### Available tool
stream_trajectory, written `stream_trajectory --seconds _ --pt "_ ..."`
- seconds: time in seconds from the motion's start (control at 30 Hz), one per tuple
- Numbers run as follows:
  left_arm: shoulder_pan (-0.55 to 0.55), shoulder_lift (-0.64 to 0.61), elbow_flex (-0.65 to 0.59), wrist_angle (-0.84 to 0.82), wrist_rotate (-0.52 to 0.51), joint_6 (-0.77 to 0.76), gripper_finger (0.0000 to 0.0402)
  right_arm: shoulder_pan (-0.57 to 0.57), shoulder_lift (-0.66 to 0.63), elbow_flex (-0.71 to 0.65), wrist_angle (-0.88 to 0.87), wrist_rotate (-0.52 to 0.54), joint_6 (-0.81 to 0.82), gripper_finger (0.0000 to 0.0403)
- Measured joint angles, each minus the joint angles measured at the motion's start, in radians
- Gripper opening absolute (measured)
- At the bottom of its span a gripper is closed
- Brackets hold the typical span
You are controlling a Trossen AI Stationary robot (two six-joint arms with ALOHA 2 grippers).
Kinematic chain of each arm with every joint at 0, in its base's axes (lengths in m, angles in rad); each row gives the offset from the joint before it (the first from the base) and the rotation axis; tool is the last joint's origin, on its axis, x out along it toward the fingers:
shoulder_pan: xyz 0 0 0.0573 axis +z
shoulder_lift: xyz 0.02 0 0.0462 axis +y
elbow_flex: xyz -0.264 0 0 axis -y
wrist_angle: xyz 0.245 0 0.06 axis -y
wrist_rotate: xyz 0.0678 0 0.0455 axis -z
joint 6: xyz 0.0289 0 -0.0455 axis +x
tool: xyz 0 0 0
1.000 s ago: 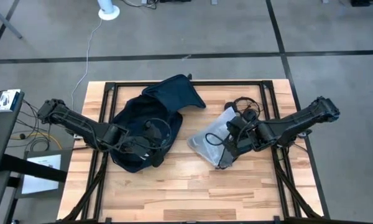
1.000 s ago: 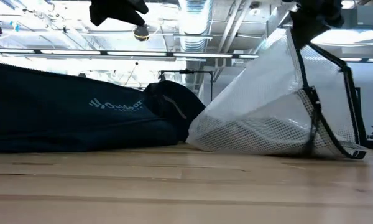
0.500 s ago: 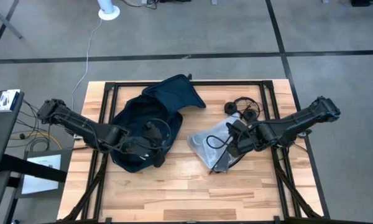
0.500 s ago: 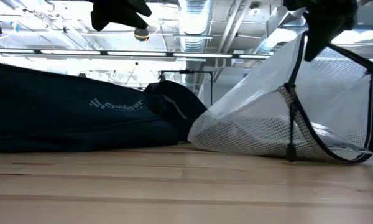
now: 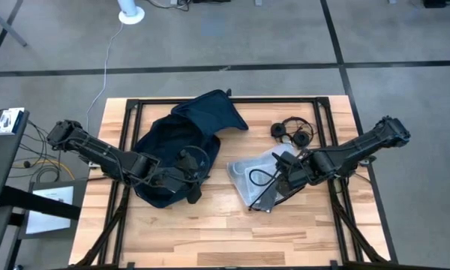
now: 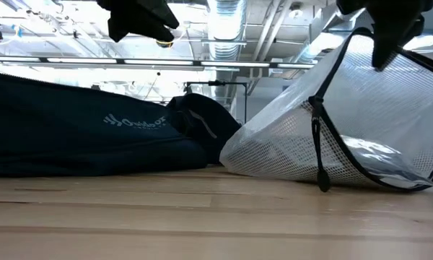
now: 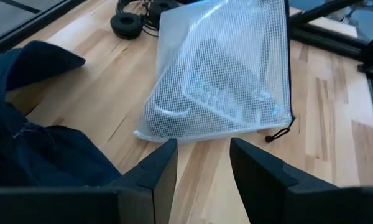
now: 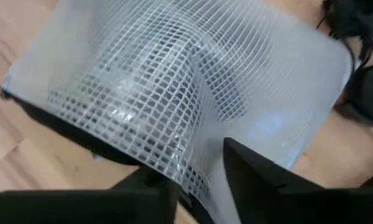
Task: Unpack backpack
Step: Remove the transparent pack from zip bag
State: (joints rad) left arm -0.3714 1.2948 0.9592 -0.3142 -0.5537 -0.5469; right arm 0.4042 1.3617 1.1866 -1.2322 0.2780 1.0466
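On the wooden table (image 5: 210, 225), seen from above, we note bare planks at 6 o'clock and a black frame along the edges. Just left of centre lies the backpack (image 5: 176, 146), its flap reaching toward 12 o'clock. Our left gripper (image 5: 189, 174) hovers over the bag's lower edge, fingers (image 7: 158, 171) apart with nothing between them. At 3 o'clock of the bag rests a clear mesh pouch (image 5: 259, 171), close beside it. Our right gripper (image 5: 285, 174) sits on the pouch's raised edge, the netting passing between its fingers (image 8: 248, 165); whether they clamp it we cannot tell. Farther, toward 1 o'clock, lie black headphones (image 5: 292, 131). Beyond the table we see grey floor (image 5: 232, 37) crossed by dark lines. The pouch's contents remain indistinct through the mesh.
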Motion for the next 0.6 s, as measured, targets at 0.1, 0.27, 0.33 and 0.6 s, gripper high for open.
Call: stream_trajectory --seconds 0.1,0.27,0.33,0.6 --pt "0.0 0.002 0.0 0.01 0.001 0.003 0.0134 0.0 0.0 0.0 -0.028 -0.054 0.0 0.0149" --pt "0.0 0.002 0.0 0.018 0.001 0.027 0.0134 0.009 -0.001 0.0 -0.079 -0.211 0.001 0.0166" --pt "0.0 0.002 0.0 0.017 0.001 0.027 0.0134 0.025 -0.001 0.0 -0.093 -0.264 0.006 0.0166" --pt "0.0 0.002 0.0 0.018 0.014 0.011 0.0134 0.164 -0.001 0.0 -0.091 -0.438 0.274 0.0156"
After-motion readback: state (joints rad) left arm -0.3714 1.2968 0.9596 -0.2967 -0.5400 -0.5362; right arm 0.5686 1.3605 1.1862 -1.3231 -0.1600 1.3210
